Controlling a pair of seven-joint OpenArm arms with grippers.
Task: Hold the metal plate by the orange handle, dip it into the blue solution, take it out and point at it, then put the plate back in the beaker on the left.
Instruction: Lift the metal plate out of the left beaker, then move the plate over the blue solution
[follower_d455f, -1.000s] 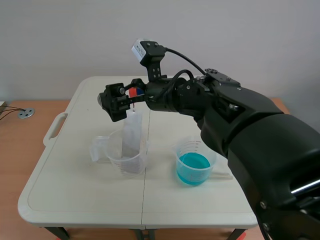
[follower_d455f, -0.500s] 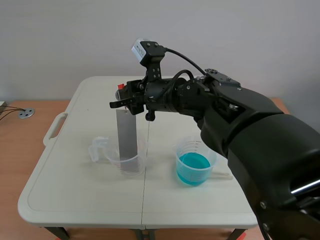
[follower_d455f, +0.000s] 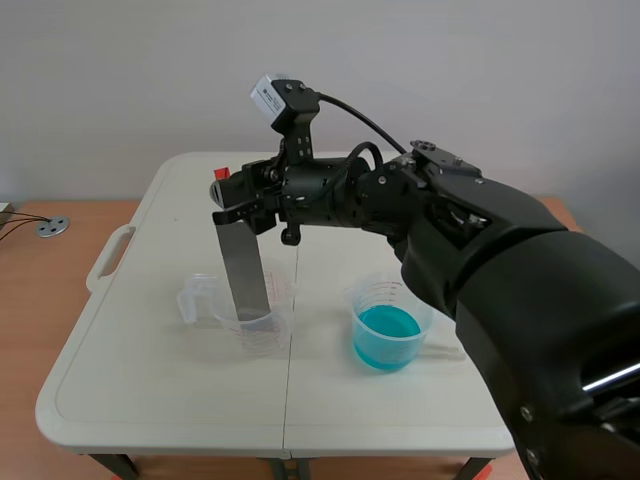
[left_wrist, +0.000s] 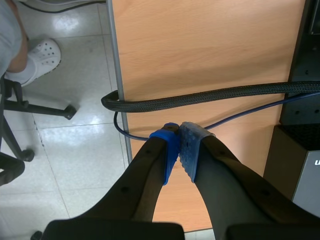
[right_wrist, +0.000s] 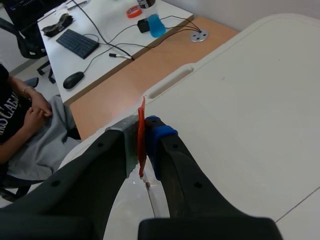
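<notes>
1. A white folding table (follower_d455f: 150, 380) fills the middle of the scene view, with a plain grey wall (follower_d455f: 120, 80) behind it.
2. At upper centre, the right gripper (follower_d455f: 228, 190) is clamped on the orange handle (follower_d455f: 222, 173). The metal plate (follower_d455f: 243, 265) hangs slightly tilted, its lower end inside the clear beaker (follower_d455f: 215, 305) at centre left.
3. The blue solution (follower_d455f: 387, 330) sits in its own beaker to the right, apart.
4. The left gripper (left_wrist: 180, 137) has its pads pressed together on nothing, above a wooden surface (left_wrist: 200, 50) and a tiled floor (left_wrist: 75, 150).

Grey wall (follower_d455f: 100, 70); wood desk (left_wrist: 200, 50); tiled floor (left_wrist: 75, 145); white desk (right_wrist: 105, 25) w/ keyboard (right_wrist: 80, 43).
</notes>
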